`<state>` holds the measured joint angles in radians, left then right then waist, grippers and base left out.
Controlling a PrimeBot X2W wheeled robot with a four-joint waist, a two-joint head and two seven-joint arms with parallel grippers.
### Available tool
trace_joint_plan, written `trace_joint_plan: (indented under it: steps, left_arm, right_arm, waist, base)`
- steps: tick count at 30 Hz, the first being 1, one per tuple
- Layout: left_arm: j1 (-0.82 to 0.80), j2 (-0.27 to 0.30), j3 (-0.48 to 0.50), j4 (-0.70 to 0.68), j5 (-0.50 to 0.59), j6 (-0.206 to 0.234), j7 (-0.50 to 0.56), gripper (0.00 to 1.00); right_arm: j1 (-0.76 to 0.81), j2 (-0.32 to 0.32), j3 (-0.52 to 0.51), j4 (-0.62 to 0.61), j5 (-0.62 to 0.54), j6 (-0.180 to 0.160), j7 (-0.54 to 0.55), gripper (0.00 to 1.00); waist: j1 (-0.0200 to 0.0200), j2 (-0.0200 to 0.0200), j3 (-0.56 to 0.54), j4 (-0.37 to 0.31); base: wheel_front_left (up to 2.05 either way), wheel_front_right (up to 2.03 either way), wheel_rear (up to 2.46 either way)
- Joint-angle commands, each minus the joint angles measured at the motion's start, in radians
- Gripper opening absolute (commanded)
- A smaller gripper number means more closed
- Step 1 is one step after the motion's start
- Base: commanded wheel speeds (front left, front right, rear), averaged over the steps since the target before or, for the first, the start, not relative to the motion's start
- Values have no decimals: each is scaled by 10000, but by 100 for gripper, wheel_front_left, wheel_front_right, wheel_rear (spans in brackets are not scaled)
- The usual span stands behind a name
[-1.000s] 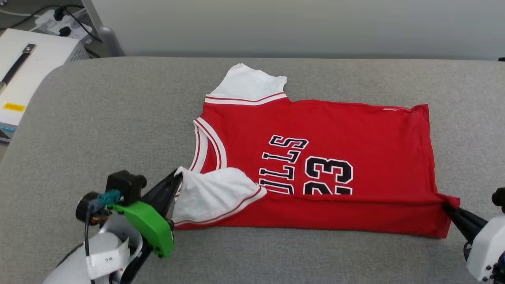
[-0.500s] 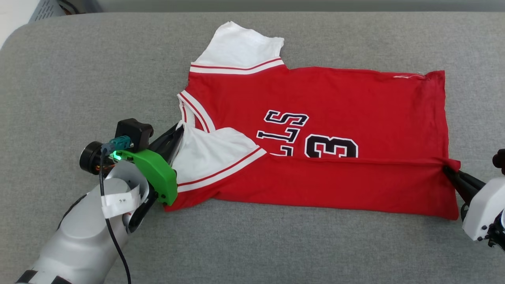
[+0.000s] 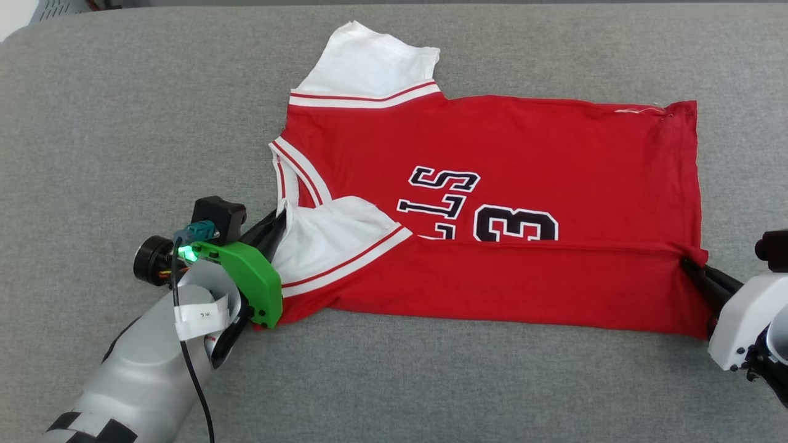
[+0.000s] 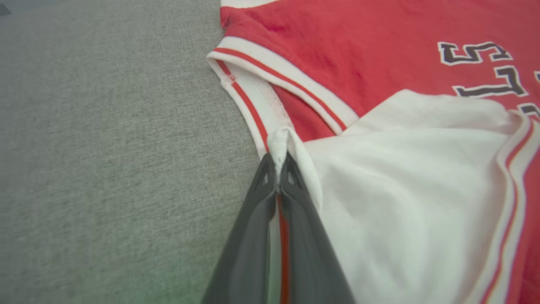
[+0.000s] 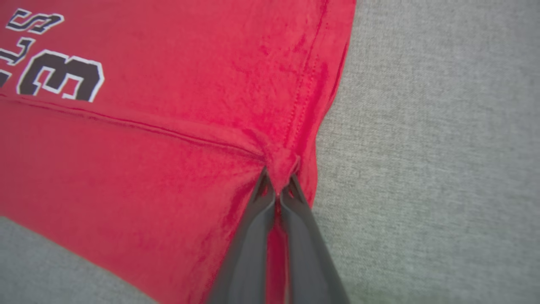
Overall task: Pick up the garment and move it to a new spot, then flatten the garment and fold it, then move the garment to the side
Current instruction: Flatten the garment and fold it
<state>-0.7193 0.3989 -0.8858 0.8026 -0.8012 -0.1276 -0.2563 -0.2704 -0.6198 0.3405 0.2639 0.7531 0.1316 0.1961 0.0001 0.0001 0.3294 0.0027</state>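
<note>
The garment (image 3: 492, 154), a red jersey with white sleeves and black lettering, lies sideways on the grey surface. Its near long edge is folded up over the front, covering the lower part of the letters and number. My left gripper (image 3: 280, 216) is shut on the white near sleeve (image 3: 320, 237) by the collar; in the left wrist view the dark fingers (image 4: 291, 219) pinch white cloth of the garment (image 4: 379, 50). My right gripper (image 3: 688, 264) is shut on the folded hem corner; the right wrist view shows its fingertips (image 5: 261, 190) clamping a red bunch of the garment (image 5: 168, 84).
The grey fabric surface (image 3: 123, 123) spreads wide around the garment. A pale box corner (image 3: 12, 18) shows at the far left top. The far white sleeve (image 3: 369, 61) lies flat toward the back.
Both grippers have carried the near edge farther up over the garment, hiding more of the lettering. The head camera has tilted down, so the whole picture has shifted.
</note>
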Motion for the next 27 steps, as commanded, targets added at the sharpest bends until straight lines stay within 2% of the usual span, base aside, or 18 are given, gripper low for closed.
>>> trace_joint_plan:
  steps: [1,2,9,13,15,20,27]
  left_arm:
    - [-57,-51,-122,127,-63,-28,-4,100]
    - [-125,-19,-114,102,-103,-28,-20,100]
    - [-666,760,-231,-487,-265,-29,-38,100]
    - [-1108,1365,-624,-1123,-495,-30,644,100]
    - [-1360,1642,-875,-1538,-695,-30,1240,100]
    - [-1922,2198,-1568,-2712,-1775,-30,3551,100]
    - [-2417,2434,-2240,-3444,-3429,-30,6876,100]
  right_arm:
    - [-118,36,73,35,28,-9,-117,53]
    - [-111,39,62,-13,11,-9,-228,100]
    - [223,-6,-175,-554,-199,-9,-701,100]
    - [497,-2,-459,-868,-362,-9,-764,100]
    - [627,21,-572,-996,-431,-9,-711,100]
    - [815,177,-769,-1254,-636,-9,-520,100]
    - [897,390,-812,-1378,-771,-9,-328,100]
  waist:
    - [-1,-1,-195,69]
    - [-1,-1,-286,96]
    - [-1,-1,-851,303]
    - [-1,-1,-1073,433]
    - [-1,-1,-1148,497]
    - [-1,-1,-1253,589]
    - [-1,-1,-1332,544]
  base:
    - [0,0,0]
    - [0,0,0]
    - [0,0,0]
    - [0,0,0]
    - [0,0,0]
    - [0,0,0]
    - [0,0,0]
